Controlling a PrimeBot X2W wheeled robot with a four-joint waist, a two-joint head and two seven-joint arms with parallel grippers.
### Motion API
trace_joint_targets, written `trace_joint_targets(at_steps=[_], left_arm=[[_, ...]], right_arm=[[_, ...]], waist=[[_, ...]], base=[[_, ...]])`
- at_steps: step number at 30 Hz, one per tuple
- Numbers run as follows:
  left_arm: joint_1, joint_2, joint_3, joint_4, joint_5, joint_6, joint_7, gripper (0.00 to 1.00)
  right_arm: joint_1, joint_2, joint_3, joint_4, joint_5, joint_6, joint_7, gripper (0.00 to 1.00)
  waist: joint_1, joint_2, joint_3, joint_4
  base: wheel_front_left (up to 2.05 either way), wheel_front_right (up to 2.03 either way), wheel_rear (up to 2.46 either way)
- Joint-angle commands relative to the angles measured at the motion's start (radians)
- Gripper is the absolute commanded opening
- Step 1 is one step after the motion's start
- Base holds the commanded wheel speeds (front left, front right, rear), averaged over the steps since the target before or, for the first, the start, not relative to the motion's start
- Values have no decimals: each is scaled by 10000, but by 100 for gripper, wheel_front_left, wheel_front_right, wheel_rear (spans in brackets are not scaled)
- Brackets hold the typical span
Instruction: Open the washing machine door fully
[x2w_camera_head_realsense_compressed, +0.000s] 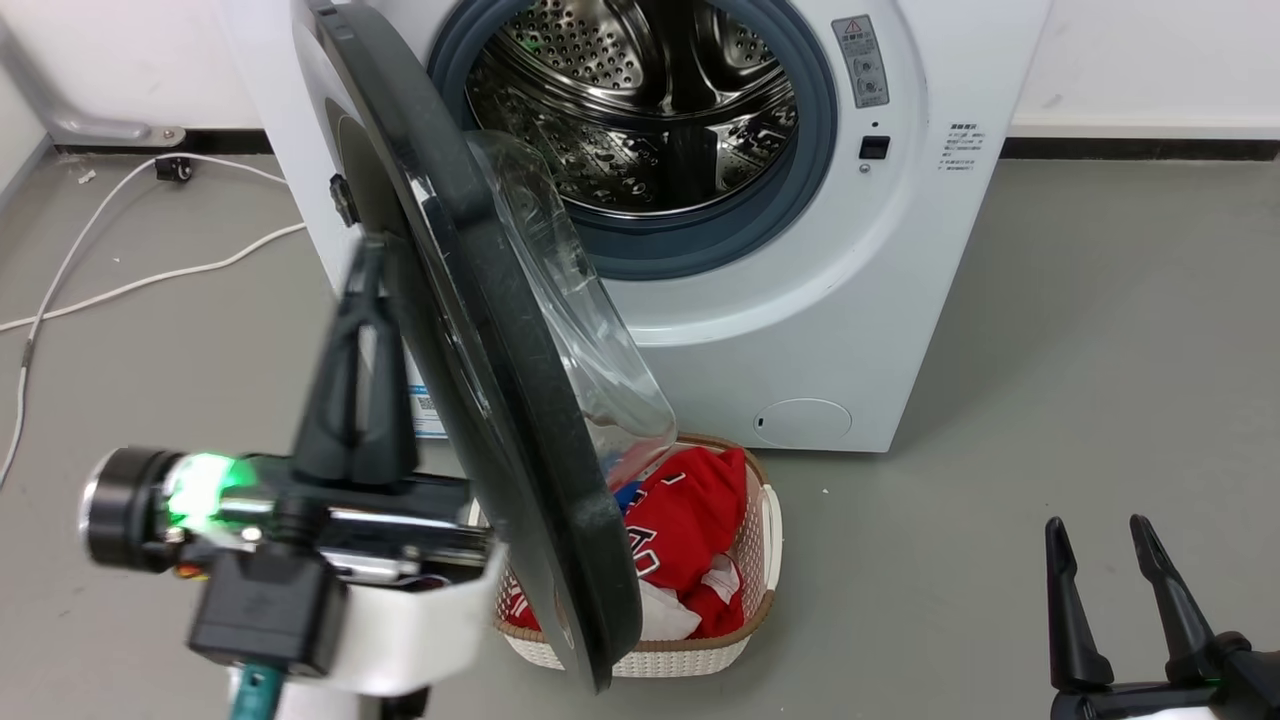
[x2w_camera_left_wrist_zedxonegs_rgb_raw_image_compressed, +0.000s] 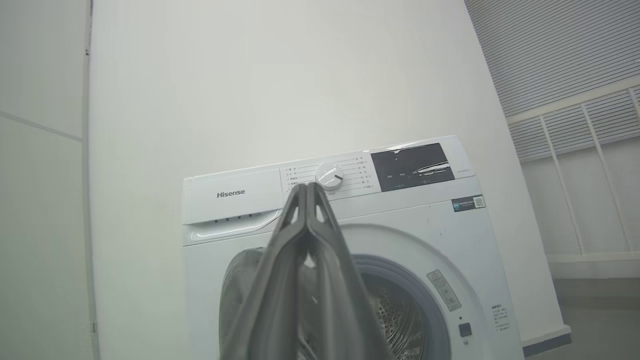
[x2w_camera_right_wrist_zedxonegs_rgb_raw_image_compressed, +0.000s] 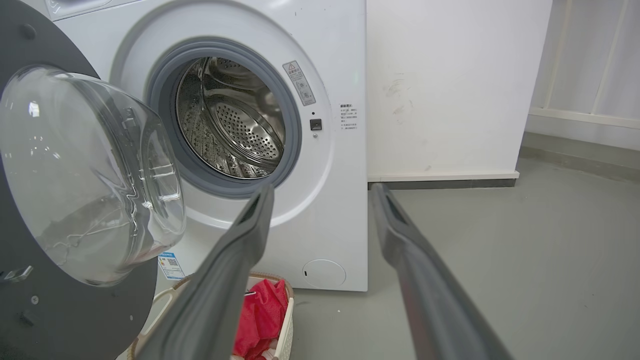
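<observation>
The white washing machine (x2w_camera_head_realsense_compressed: 800, 330) stands ahead, its steel drum (x2w_camera_head_realsense_compressed: 650, 110) exposed. The washing machine door (x2w_camera_head_realsense_compressed: 520, 400), black-rimmed with a clear glass bowl (x2w_camera_head_realsense_compressed: 580, 320), hangs swung out towards me, nearly edge-on. My left gripper (x2w_camera_head_realsense_compressed: 368, 255) is shut with nothing in it, pointing up just left of the door's outer face; I cannot tell whether it touches. In the left wrist view the closed left gripper (x2w_camera_left_wrist_zedxonegs_rgb_raw_image_compressed: 307, 187) points at the machine (x2w_camera_left_wrist_zedxonegs_rgb_raw_image_compressed: 425, 225). My right gripper (x2w_camera_head_realsense_compressed: 1100, 530) is open at the lower right. The right wrist view has the door (x2w_camera_right_wrist_zedxonegs_rgb_raw_image_compressed: 50, 310) left of the open right gripper (x2w_camera_right_wrist_zedxonegs_rgb_raw_image_compressed: 322, 192).
A white laundry basket (x2w_camera_head_realsense_compressed: 768, 530) with red clothes sits on the floor under the door, in front of the machine; its rim also shows in the right wrist view (x2w_camera_right_wrist_zedxonegs_rgb_raw_image_compressed: 287, 320). White cables (x2w_camera_head_realsense_compressed: 150, 280) lie on the grey floor at the left. A white wall stands behind.
</observation>
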Motion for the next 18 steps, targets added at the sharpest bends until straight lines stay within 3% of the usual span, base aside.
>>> trace_joint_targets(at_steps=[1,18], left_arm=[[-167,5,-262,-133,86,-88,-24,0],[-541,-283,-3784,91,52,-948,-22,0]], right_arm=[[-102,29,12,8,-54,1,-21,100],[-137,28,74,83,-82,1,-21,100]], waist=[[0,0,-4,-15],[0,0,-15,-20]], base=[[0,0,0],[0,0,0]])
